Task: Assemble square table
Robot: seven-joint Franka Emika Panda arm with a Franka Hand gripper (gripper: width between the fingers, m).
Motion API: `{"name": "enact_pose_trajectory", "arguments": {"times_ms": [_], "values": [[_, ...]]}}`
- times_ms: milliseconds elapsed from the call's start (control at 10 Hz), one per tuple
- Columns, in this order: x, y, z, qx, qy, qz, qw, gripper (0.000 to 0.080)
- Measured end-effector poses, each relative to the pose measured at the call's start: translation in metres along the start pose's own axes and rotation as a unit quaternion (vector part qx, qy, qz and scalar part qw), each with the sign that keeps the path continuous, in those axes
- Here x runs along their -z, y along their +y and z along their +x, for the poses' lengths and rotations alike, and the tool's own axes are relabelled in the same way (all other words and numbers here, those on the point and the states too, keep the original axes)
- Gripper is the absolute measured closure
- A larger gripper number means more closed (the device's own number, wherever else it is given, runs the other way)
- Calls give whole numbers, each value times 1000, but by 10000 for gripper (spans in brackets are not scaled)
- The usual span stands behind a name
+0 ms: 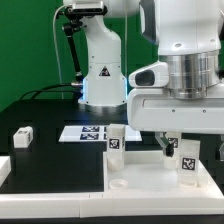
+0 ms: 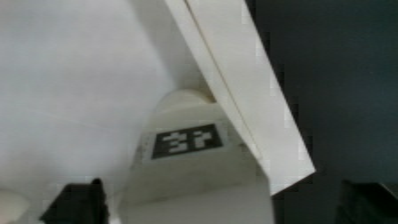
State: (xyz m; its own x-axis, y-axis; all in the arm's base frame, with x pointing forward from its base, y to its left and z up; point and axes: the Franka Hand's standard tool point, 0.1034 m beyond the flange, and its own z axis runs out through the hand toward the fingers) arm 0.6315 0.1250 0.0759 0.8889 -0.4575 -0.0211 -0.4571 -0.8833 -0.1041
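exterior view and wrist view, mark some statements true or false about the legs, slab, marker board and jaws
1. A lone leg sits on the black table, toward the exterior view's left. True.
2. The marker board lies on top of the slab. False: the marker board lies on the black table, off the square slab.
3. The jaws are shut tight. False: the gripper has its jaws wide apart.
4. In the wrist view a tagged leg shows between the jaws. True.
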Motion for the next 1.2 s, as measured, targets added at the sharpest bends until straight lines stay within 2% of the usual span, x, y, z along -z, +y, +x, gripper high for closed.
{"name": "enact_pose_trajectory", "arguments": {"times_ms": [200, 300, 400, 600, 900, 1100, 1200], "values": [[0, 0, 0, 2, 0, 0, 1000, 402], [0, 0, 0, 2, 0, 0, 1000, 402], [-1, 4, 1, 1, -1, -3, 1000, 503], [0, 7, 4, -17, 2, -1, 1000, 504], [-2, 11, -3, -172, 17, 11, 985, 505], [-1, 12, 2, -196, 30, 32, 980, 505], [-1, 12, 1, -182, 36, 34, 982, 505]]}}
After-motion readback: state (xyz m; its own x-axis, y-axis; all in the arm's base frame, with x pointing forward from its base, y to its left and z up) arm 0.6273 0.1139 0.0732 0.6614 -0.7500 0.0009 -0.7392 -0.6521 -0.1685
